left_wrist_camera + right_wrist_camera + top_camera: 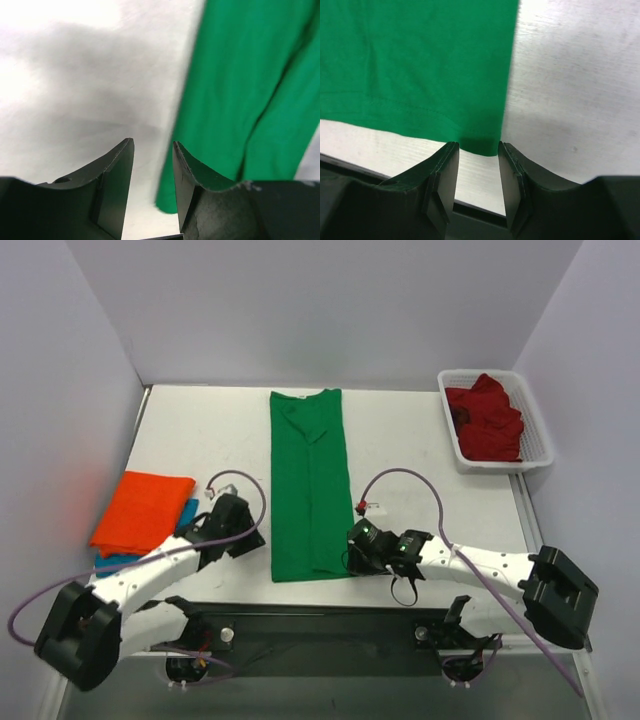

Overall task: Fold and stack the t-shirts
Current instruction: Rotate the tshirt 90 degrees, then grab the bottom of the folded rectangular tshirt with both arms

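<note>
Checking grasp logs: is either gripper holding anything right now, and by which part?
Nothing held: the left gripper and right gripper are open near the green t-shirt's near corners.

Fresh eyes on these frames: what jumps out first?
The bright green t-shirt, folded into a long strip, runs down the middle of the table. The left gripper and right gripper flank its near end, both open. At left, an orange t-shirt lies folded on a blue t-shirt; far right, a dark red t-shirt is heaped in a white basket.

Orange t-shirt (142,510) covers most of blue t-shirt (187,512).
</note>
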`<action>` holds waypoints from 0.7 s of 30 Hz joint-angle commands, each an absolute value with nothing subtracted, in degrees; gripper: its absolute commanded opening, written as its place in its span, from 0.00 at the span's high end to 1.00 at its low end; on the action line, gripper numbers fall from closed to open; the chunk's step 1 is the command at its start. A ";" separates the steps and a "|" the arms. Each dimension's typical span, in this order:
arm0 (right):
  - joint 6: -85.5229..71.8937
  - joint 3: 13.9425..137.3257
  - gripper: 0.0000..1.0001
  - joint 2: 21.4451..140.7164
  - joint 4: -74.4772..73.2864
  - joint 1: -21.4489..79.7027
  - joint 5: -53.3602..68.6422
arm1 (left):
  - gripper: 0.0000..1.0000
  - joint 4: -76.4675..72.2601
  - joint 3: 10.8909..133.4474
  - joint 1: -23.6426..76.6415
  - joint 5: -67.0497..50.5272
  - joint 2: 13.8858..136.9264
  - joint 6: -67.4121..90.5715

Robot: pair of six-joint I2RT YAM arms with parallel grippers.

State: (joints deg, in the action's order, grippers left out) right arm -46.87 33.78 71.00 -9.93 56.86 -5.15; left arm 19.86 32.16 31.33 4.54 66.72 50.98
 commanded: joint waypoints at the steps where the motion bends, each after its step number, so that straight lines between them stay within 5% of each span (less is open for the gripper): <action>1: -48.34 36.12 0.62 72.42 -14.06 57.74 -11.77 | 0.53 21.97 27.70 33.21 11.16 57.24 55.88; 21: -50.80 38.85 0.63 79.63 -13.80 61.08 -15.03 | 0.52 12.92 19.77 41.04 2.55 57.57 54.49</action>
